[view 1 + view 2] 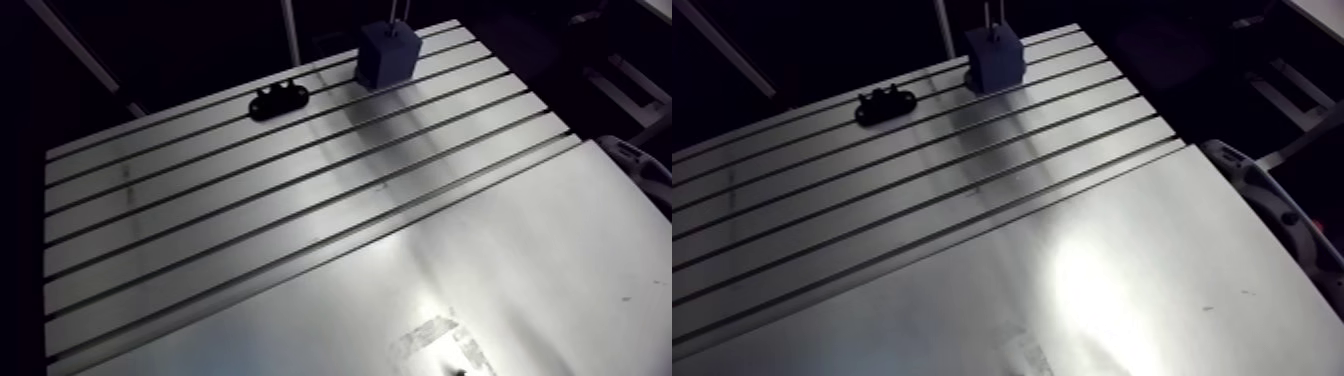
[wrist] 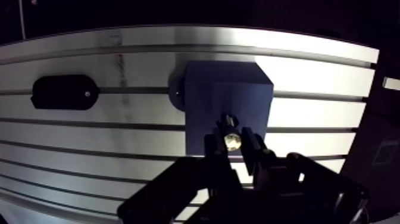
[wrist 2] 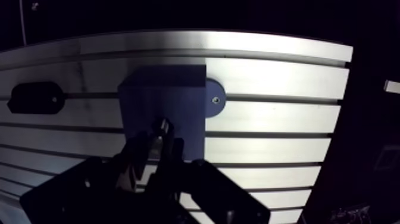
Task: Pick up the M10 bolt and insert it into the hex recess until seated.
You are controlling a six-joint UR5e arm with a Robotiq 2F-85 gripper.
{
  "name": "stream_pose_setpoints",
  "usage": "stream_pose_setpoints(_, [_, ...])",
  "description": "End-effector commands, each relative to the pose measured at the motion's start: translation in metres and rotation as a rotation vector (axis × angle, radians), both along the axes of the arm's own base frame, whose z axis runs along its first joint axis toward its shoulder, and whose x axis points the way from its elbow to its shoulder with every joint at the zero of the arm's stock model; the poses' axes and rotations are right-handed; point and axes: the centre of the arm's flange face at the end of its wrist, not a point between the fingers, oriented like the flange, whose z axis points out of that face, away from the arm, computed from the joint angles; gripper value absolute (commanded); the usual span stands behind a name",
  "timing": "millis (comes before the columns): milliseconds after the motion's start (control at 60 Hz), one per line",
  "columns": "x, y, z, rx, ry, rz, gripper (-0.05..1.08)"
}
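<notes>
A blue-grey block stands on the slotted table, near its far edge in the arm view. In the wrist view my gripper hangs right over the block's top. Its two dark fingers are closed on a bolt, whose shiny metal end shows between them. The bolt points down at the block's top face. The hex recess is hidden under the bolt and fingers. In the arm view only thin upright parts show above the block.
A black oval fixture is bolted to the table beside the block, also in the wrist view. A round foot sticks out at the block's base. A smooth metal sheet covers the table's near part.
</notes>
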Motion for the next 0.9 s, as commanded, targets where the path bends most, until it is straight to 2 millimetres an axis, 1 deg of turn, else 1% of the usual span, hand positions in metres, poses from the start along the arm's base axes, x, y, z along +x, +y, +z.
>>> stream_pose_setpoints(17, [0.000,-0.001,-0.001,-0.001,-0.002,0.001,0.97])
stream_pose_setpoints(100, [0.000,-0.002,-0.001,0.004,-0.003,0.003,0.93])
stream_pose_setpoints(117, [0.000,-0.002,-0.001,0.004,-0.003,0.003,0.81])
stream_pose_setpoints(133, [0.000,-0.002,-0.001,0.004,-0.003,0.003,0.81])
stream_pose_setpoints(150, [0.000,-0.003,-0.002,0.003,-0.004,0.006,0.57])
stream_pose_setpoints(167, [0.000,-0.003,-0.002,0.003,-0.004,0.006,0.57])
stream_pose_setpoints(183, [0.000,-0.003,-0.002,0.003,-0.004,0.005,0.27])
stream_pose_setpoints(200, [0.000,-0.003,-0.002,0.003,-0.004,0.005,0.27])
stream_pose_setpoints(217, [0.000,-0.003,-0.001,0.004,-0.003,0.006,0.17])
stream_pose_setpoints(233, [0.000,-0.003,-0.001,0.004,-0.003,0.006,0.17])
stream_pose_setpoints(250, [0.000,-0.003,-0.001,0.004,-0.003,0.006,0.10])
stream_pose_setpoints(267, [0.000,-0.003,-0.001,0.004,-0.003,0.006,0.10])
stream_pose_setpoints(283, [0.000,-0.004,-0.001,0.004,-0.002,0.007,0.01])
stream_pose_setpoints(833, [-0.001,-0.003,0.006,0.014,0.028,0.004,0.00])
stream_pose_setpoints(900, [-0.002,-0.004,0.010,0.012,0.034,0.001,0.00])
